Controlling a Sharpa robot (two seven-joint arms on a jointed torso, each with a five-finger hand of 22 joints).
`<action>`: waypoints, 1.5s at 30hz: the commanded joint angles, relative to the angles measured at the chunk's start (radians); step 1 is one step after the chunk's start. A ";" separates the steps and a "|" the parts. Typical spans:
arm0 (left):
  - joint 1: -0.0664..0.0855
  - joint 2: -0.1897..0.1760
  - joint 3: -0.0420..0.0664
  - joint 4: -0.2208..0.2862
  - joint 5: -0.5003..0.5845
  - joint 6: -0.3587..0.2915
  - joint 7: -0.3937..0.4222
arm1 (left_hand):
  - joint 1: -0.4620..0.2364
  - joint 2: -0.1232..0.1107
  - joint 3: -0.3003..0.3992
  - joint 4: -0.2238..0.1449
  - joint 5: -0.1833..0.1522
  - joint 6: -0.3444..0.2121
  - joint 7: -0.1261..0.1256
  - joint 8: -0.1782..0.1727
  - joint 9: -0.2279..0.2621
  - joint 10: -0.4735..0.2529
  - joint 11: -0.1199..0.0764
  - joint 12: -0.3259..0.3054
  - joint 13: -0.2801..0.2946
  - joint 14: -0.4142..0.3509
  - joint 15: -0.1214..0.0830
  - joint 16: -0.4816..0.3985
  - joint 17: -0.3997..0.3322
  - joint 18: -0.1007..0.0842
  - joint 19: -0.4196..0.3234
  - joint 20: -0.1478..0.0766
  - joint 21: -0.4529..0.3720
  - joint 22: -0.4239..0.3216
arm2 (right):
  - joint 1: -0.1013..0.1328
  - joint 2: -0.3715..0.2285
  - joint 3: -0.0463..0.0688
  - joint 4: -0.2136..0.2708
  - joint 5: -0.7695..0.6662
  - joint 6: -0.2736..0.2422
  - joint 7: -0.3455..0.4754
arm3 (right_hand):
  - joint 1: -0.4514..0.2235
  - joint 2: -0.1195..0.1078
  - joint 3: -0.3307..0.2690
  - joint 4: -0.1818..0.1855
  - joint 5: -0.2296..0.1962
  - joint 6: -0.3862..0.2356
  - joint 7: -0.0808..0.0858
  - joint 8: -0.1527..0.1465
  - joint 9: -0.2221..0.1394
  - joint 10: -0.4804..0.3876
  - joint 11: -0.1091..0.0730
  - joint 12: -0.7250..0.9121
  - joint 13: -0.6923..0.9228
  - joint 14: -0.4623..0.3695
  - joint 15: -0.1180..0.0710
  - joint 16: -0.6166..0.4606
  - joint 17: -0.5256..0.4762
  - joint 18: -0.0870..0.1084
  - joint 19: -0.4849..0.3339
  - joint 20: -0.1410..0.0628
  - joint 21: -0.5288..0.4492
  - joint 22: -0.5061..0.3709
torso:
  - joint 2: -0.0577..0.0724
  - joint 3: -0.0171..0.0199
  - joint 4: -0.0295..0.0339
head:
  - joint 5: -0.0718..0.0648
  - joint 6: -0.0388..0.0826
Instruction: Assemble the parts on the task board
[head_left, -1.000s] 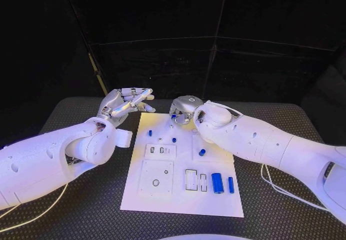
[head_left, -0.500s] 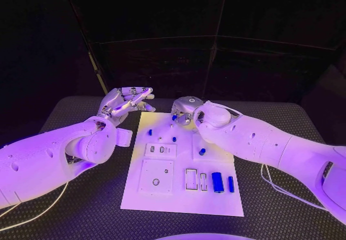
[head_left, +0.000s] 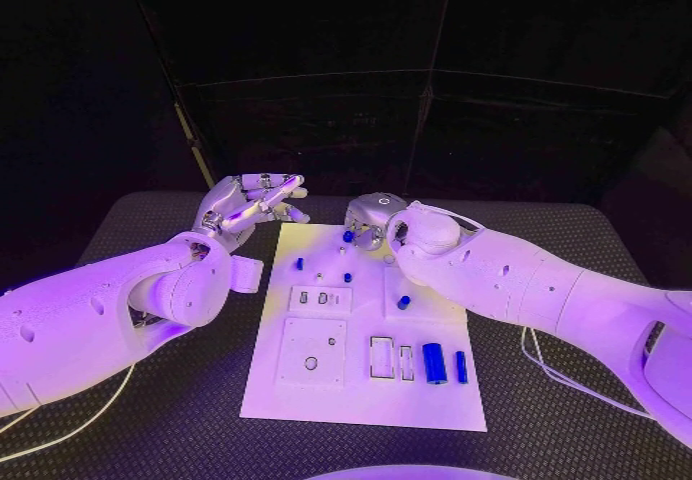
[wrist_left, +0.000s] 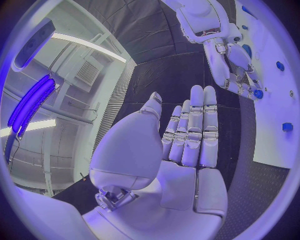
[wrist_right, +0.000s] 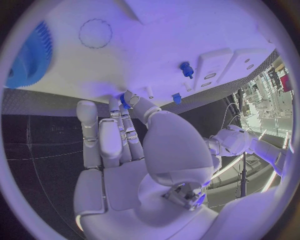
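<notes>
The right hand (head_left: 369, 222) pinches a small blue part (wrist_right: 124, 100) at the far edge of the white task board (head_left: 361, 400). The left hand (head_left: 254, 204) floats beside the board, fingers straight and holding nothing.

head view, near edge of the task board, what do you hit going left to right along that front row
Square white block with an oval hole → open rectangular frame → small white slot block → thick blue cylinder → thin blue rod, all lying on the task board.
</notes>
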 joint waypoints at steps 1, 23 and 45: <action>0.002 0.000 0.001 0.001 0.000 0.013 0.001 | -0.001 0.009 -0.001 -0.005 -0.001 0.000 0.008 -0.005 -0.001 -0.001 0.006 -0.006 -0.001 -0.001 0.005 -0.003 0.001 0.011 0.002 0.005 0.006 0.000 | 0.000 0.000 -0.001 0.002 -0.007 0.007 0.002 | -0.005 -0.017 -0.001 0.010 -0.013 -0.022 0.007 -0.003 -0.001 -0.026 0.004 -0.003 0.000 0.011 0.010 -0.002 -0.005 -0.009 -0.008 0.003 -0.010 -0.008 | 0.000 -0.0004 0.0008 | 0.000 0.000; 0.002 -0.010 0.001 -0.015 0.000 0.018 -0.004 | -0.002 0.008 -0.003 -0.005 -0.001 -0.002 0.009 -0.008 -0.002 -0.003 0.007 -0.009 -0.002 -0.002 0.006 -0.005 0.005 0.011 0.001 0.006 0.006 0.000 | 0.000 -0.246 0.029 0.243 0.236 -0.175 -0.002 | 0.028 -0.051 -0.101 0.094 0.008 -0.119 0.019 0.035 0.014 -0.033 0.006 0.104 0.017 0.006 0.011 -0.012 -0.037 -0.003 -0.013 0.013 -0.043 -0.058 | -0.013 0.0044 -0.0136 | -0.006 0.025; 0.000 0.015 0.001 -0.050 0.001 0.031 -0.008 | -0.003 0.008 -0.003 -0.004 -0.001 -0.002 0.008 -0.008 -0.001 -0.003 0.007 -0.010 -0.001 -0.002 0.006 -0.006 0.006 0.011 0.001 0.006 0.006 -0.001 | -0.001 -0.345 0.044 0.250 0.386 0.057 -0.131 | 0.162 -0.124 -0.488 0.512 0.092 -0.198 0.003 0.095 0.005 0.263 -0.021 1.310 1.253 0.075 -0.007 0.205 0.426 -0.047 0.147 -0.007 0.092 0.180 | -0.012 0.0127 -0.0215 | -0.018 0.024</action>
